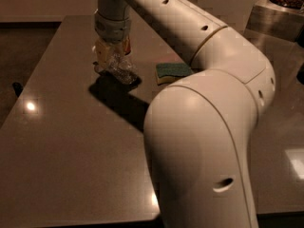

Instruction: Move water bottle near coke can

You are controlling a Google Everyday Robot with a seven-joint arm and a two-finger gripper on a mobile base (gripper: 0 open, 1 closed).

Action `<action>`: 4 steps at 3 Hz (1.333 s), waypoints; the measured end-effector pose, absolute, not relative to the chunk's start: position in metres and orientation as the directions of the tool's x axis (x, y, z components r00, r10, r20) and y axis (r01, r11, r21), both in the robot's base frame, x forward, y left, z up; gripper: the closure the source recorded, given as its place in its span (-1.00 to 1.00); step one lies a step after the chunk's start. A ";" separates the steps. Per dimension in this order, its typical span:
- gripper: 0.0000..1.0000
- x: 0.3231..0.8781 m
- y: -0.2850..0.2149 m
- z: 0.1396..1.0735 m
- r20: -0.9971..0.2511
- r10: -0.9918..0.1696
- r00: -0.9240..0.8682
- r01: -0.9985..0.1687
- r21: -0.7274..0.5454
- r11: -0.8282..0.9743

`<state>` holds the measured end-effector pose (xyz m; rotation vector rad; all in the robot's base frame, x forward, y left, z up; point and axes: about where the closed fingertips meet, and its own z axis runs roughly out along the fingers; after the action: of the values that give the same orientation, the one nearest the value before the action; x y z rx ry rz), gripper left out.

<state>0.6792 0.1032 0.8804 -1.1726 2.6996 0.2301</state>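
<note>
My gripper [108, 57] hangs from the arm's wrist over the far part of the table, starting to open around the clear crinkled water bottle [119, 69]. The bottle slants down to the right, with its lower end at or just above the tabletop. The coke can [127, 45] stands right behind the gripper. Only a sliver of its red side shows past the wrist, and the bottle is close beside it.
A green-and-yellow sponge [173, 71] lies on the brown table [71, 141] just right of the bottle. My large white arm and shoulder [204, 141] fill the right foreground. A metal container [275, 18] stands at the far right.
</note>
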 end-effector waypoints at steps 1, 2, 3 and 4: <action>0.30 0.693 0.102 0.880 -0.227 -0.739 -0.634 -0.766 0.055 0.640; -0.16 0.703 0.093 0.880 -0.220 -0.750 -0.624 -0.774 0.037 0.633; -0.63 0.711 0.081 0.881 -0.212 -0.749 -0.627 -0.770 0.020 0.638; -1.00 0.714 0.068 0.880 -0.210 -0.741 -0.637 -0.760 0.009 0.650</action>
<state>0.7140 0.0677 0.8797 -1.2321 2.6801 0.1431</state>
